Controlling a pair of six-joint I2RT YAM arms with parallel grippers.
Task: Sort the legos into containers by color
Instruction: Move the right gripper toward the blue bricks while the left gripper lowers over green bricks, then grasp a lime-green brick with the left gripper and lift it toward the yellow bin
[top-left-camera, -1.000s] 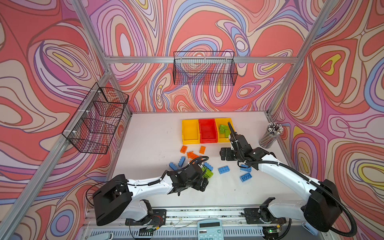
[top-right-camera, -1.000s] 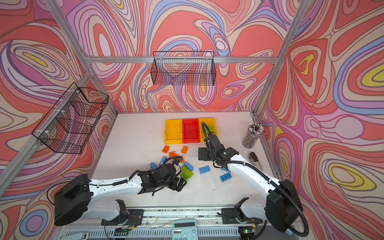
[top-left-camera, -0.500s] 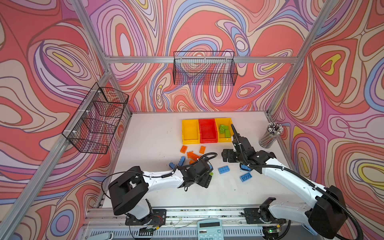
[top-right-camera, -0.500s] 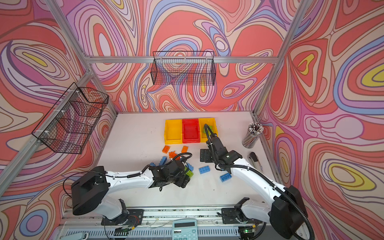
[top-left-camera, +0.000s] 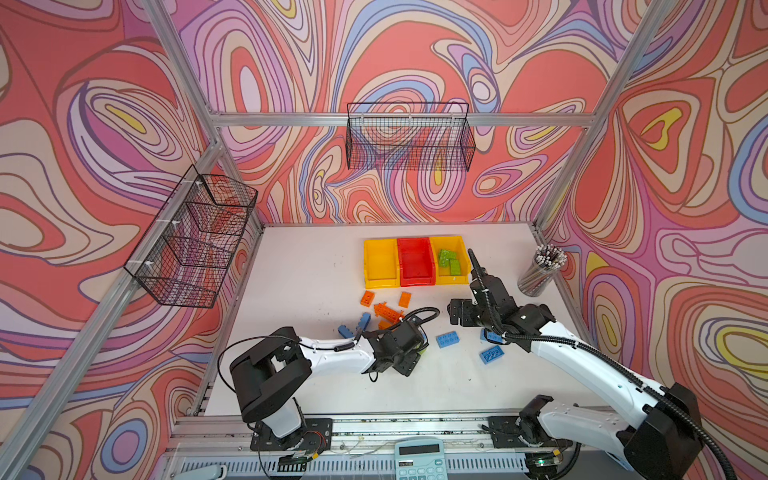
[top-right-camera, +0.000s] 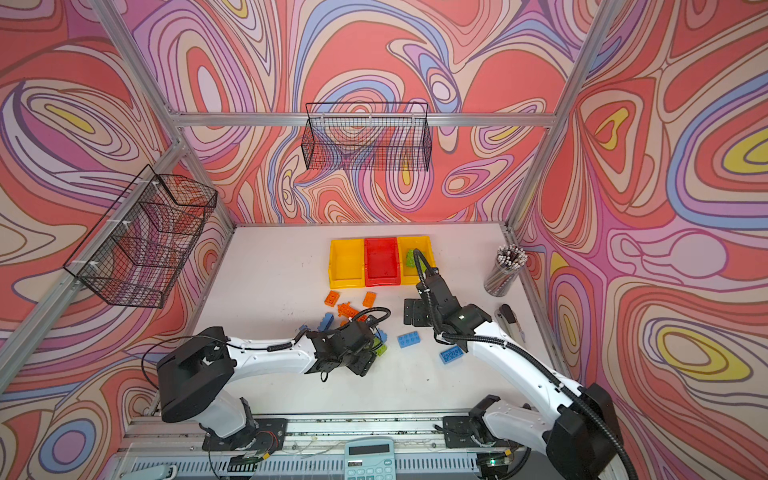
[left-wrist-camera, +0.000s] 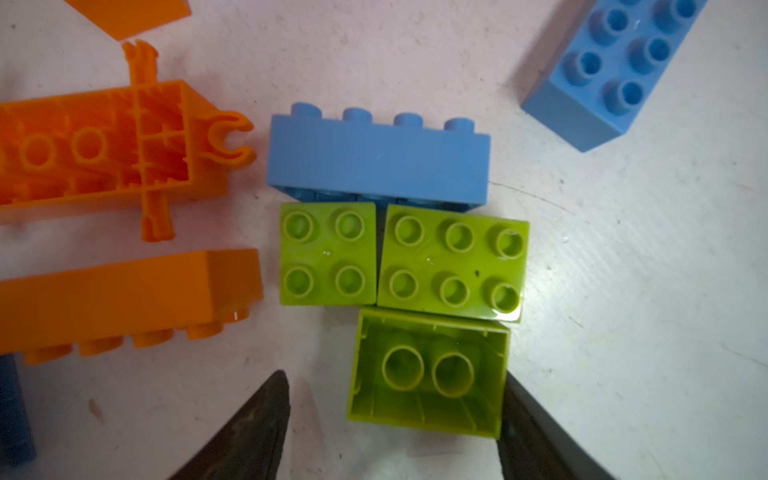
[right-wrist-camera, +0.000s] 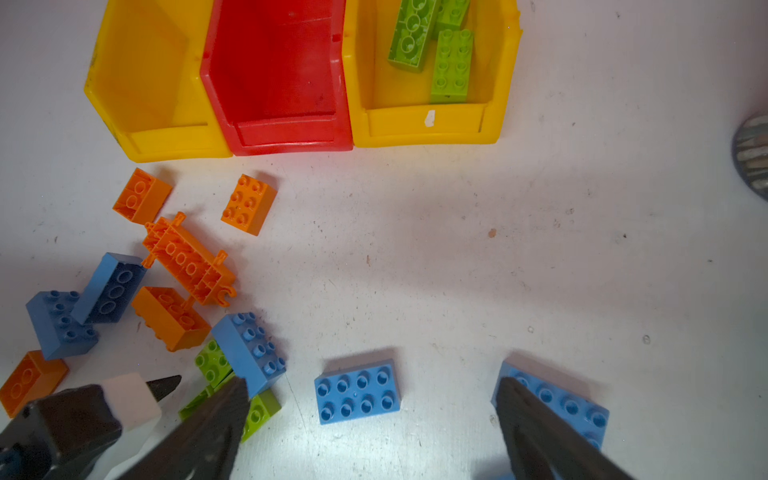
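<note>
Legos (right-wrist-camera: 357, 390) scattered, white label scrap (right-wrist-camera: 430, 117) on 1 yellow container (right-wrist-camera: 395, 126)

The left arm lies low and outstretched, wrist tipped down, the left gripper (left-wrist-camera: 395, 374) with jaws parted. The right arm is extended forward, the right gripper (right-wrist-camera: 374, 380) with jaws spread wide.

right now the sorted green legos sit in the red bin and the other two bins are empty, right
No. The green legos sit in the yellow bin nearest the pencil cup, not the red bin, as the right wrist view shows. The other two bins are empty.
</note>
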